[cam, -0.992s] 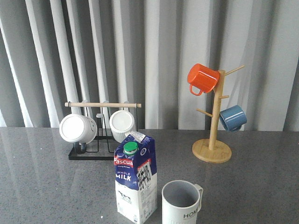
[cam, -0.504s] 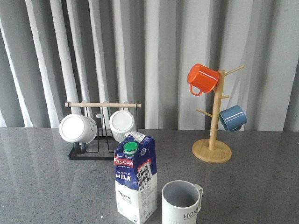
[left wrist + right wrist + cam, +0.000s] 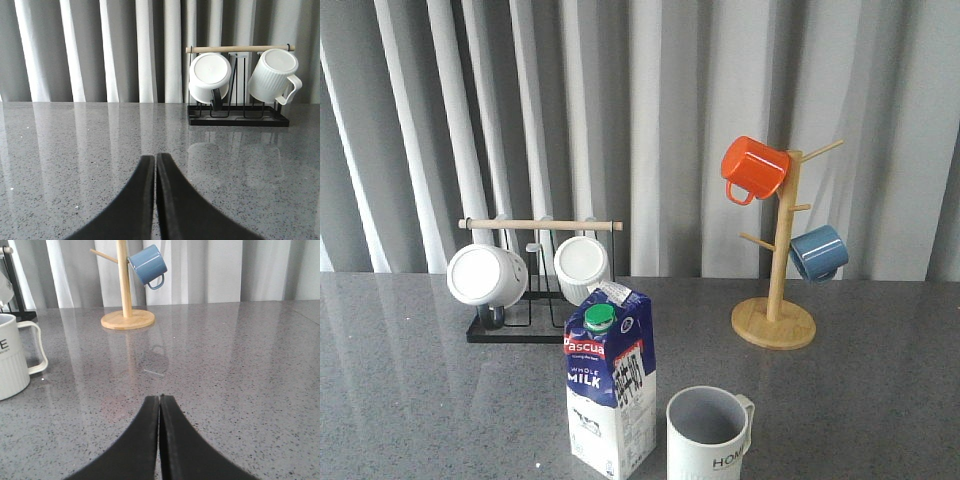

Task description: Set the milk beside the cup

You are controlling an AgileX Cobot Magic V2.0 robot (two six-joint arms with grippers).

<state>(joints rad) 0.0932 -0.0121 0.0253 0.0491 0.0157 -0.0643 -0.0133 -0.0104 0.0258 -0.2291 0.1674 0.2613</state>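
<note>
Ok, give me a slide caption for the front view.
Milk standing upright just left of the cup on the grey table, mug rack and mug tree behind.

Even, soft light; sharp focus; faint reflections on glossy table [image 3: 420, 400].

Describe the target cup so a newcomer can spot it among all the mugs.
On the grey table, find the milk carton at the front edge. The cup stands upright just right of it. Unlike the mugs hung on the black rack and wooden tree, it reads "HOME".
</note>
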